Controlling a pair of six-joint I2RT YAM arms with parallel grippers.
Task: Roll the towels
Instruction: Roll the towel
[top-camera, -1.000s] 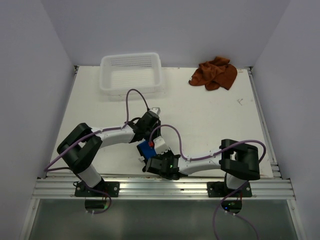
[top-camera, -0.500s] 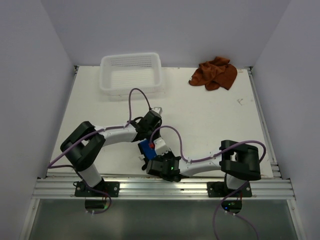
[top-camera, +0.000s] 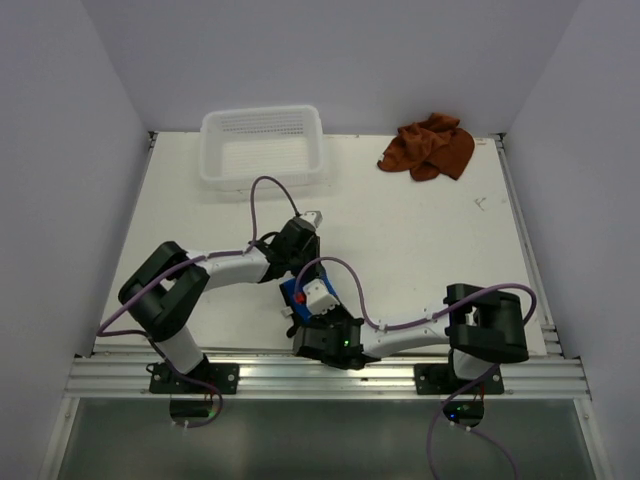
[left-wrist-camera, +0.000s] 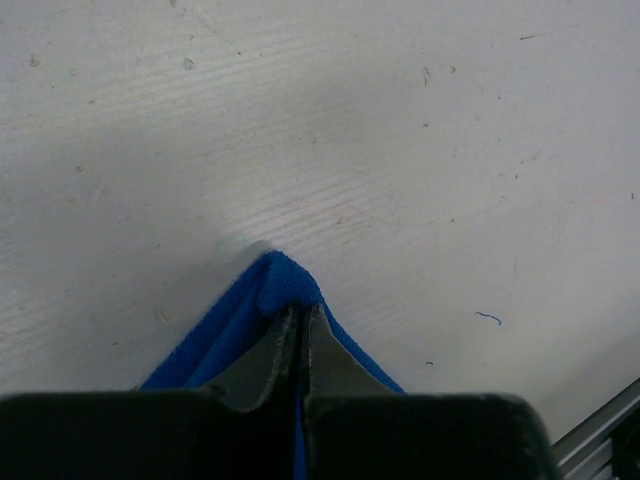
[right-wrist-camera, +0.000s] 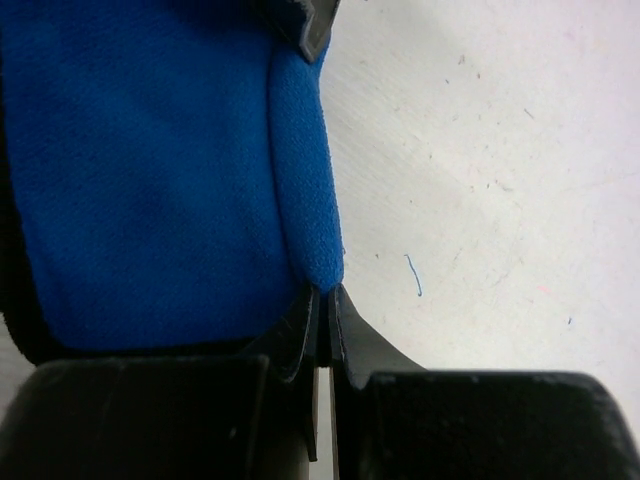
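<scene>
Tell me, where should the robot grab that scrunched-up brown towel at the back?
Probably the flap poking out at the near-left edge of the brown towel. The towel lies crumpled in a heap on the table, so that thin tip pinches easier than the bulky middle. Come down from above, jaws across the flap.

White-and-black arms (top-camera: 225, 268), purple cables (top-camera: 262, 190), black pincers (left-wrist-camera: 298, 322)

No writing, label, brand or number could be read anywhere: not on the blue towel (right-wrist-camera: 150, 180), the rust-brown towel (top-camera: 430, 145), the white mesh basket (top-camera: 265, 177) or the worktop (top-camera: 420, 230).
</scene>
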